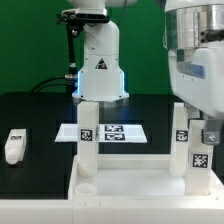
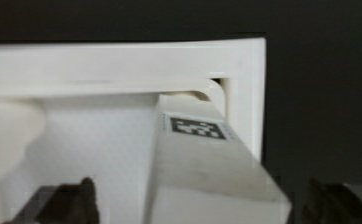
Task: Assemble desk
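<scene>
The desk's white tray-like top lies at the front with three leg blocks upright in it. One leg is at the exterior view's left, another at the right. The third, nearest leg stands under my gripper. In the wrist view this tagged leg sits in a corner socket of the top. It runs up between my gripper's dark fingers. The jaws are open, with a gap on each side of the leg. A loose leg lies flat on the black table.
The marker board lies flat behind the desk top. The white cone-shaped robot base stands at the back. Black cables run along the table's far left. My arm's bulky white housing fills the exterior view's upper right.
</scene>
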`<act>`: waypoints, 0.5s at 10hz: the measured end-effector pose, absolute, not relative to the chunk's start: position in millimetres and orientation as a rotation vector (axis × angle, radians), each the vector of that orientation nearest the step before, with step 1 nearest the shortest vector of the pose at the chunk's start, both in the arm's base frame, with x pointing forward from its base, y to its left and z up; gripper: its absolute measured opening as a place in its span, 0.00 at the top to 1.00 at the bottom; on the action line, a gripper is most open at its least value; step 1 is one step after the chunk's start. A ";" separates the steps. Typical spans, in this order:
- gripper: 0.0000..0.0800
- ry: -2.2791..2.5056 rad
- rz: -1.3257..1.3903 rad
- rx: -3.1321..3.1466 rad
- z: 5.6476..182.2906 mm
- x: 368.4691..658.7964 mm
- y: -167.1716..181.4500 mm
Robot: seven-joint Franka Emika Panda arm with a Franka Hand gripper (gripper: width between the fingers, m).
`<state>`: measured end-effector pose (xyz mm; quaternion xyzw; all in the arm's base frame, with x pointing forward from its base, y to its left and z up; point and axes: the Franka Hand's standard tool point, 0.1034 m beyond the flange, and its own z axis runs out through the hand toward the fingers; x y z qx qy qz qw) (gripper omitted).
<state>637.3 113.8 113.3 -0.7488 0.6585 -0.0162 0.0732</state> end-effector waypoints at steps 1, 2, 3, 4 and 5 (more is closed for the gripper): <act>0.21 1.782 -0.065 -2.404 114.5 638.2 118.3; 0.21 1.650 -0.066 -2.497 113.9 636.3 125.1; 0.19 1.602 -0.072 -2.531 113.5 636.6 123.4; 0.19 1.509 -0.082 -2.591 113.5 636.9 121.7; 0.19 1.413 -0.093 -2.650 113.4 636.9 121.1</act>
